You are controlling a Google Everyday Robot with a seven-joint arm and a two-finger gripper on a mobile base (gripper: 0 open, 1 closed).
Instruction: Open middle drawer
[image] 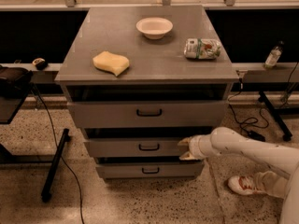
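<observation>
flat grey middle drawer (121,148) with a small dark loop handle (149,147), second of three below the desk's (149,55) front edge. gripper (185,149) at the drawer's right end, part open, top to bottom.

Dim amber light, jaws pale against middle drawer (117,148)

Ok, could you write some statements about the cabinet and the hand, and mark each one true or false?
1. The hand is at the right end of the middle drawer front. True.
2. A white bowl stands on the cabinet. True.
3. The yellow sponge lies in the bowl. False: it lies on the cabinet, apart from the bowl.
4. The bag lies on the floor. False: it lies on the cabinet, right of the bowl.
</observation>
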